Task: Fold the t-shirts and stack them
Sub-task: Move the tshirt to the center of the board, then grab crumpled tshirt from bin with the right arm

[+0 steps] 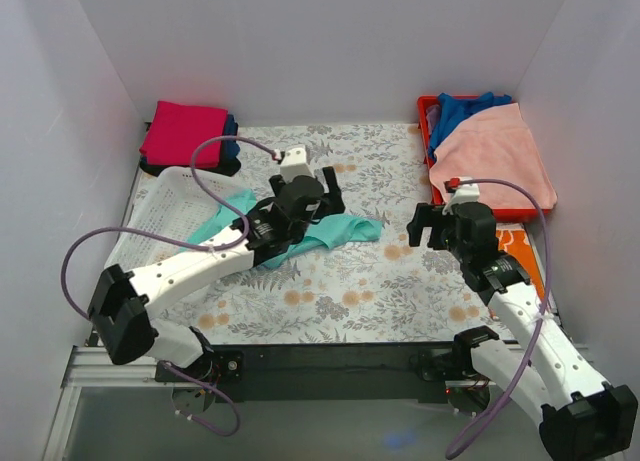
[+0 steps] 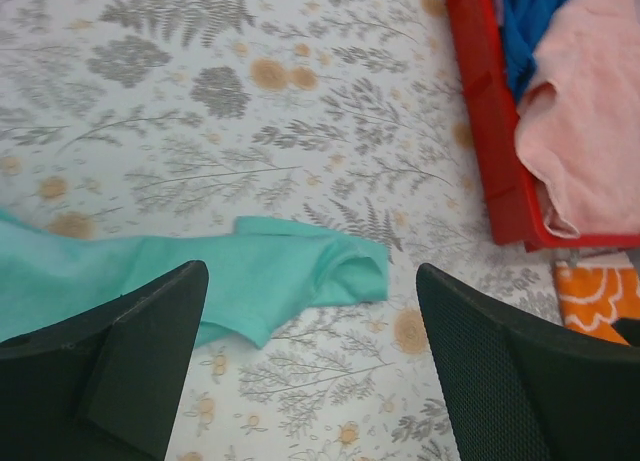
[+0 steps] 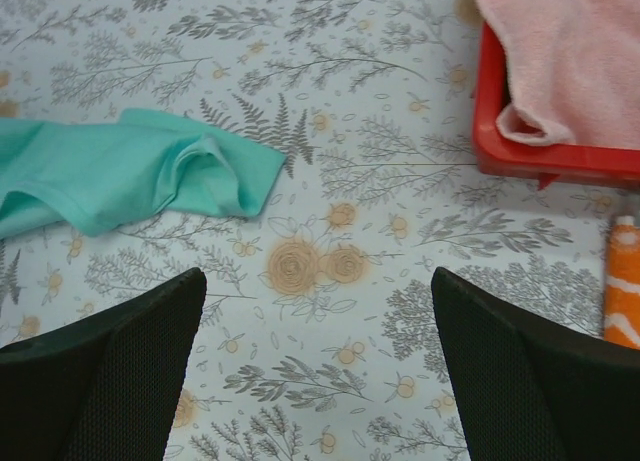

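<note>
1. Cloth first: the mint-teal t-shirt (image 1: pixel 335 231) lies crumpled on the flowered tablecloth (image 1: pixel 380 291), its left end trailing towards the white basket (image 1: pixel 165 196).
2. The left gripper (image 2: pixel 310 291) hangs over it with its fingers spread wide, clamping nothing.
3. The right gripper (image 3: pixel 318 281) is wide apart too and empty, over bare tablecloth just right of the shirt's bunched end.
4. Both arms reach forward with their wrists tipped down.
5. At the far left, a magenta t-shirt (image 1: pixel 183 131) sits folded on a darker pile.

Lab test cell: white walls (image 1: pixel 320 51)
</note>
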Motion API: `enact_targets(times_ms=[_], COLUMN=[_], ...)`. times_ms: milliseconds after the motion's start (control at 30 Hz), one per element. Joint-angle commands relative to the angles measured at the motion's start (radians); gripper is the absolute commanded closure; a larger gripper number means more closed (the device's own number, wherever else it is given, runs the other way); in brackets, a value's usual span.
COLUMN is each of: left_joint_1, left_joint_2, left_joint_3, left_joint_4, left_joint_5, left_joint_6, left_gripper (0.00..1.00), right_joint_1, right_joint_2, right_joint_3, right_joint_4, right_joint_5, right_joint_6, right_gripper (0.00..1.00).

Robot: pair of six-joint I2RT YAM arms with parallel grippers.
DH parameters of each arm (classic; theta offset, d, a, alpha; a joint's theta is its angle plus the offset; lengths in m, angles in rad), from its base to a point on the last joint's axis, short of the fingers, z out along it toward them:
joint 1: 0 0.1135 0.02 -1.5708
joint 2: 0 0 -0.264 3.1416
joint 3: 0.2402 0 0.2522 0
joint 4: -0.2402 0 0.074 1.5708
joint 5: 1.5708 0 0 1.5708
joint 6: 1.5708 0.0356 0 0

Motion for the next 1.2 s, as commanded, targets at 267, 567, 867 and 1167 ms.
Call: enact_targets(times_ms=[267,567,867,1167], left_joint_1=[0.348,0.565,0.733,0.8], left_joint_2=[-0.178,-0.201,-0.212,-0.279], left_joint_3=[-0.181,-0.268,-0.245,-0.218], left_joint_4=[-0.261,-0.208,-0.185,-0.221], left_joint_5=[0.032,0.222,0.354,0.368], left_joint_6=[-0.161,-0.182,-0.136,-0.104], left_gripper=[0.15,0.16,0.16,0.16], right_joint_1=[0.427,0.664,0.728,0.788], right_joint_2=[0.329,0.657,0.895,1.116], right_joint_3=[0.132,0.365,0.572,0.769], right_joint_4=[0.24,0.338,0.4,0.4], right_joint_5=[0.062,0.082,-0.016,-0.051], right_joint_6=[-0.003,-0.118,-0.19,-0.227], right_gripper=[0.03,0.07,0.1,0.1])
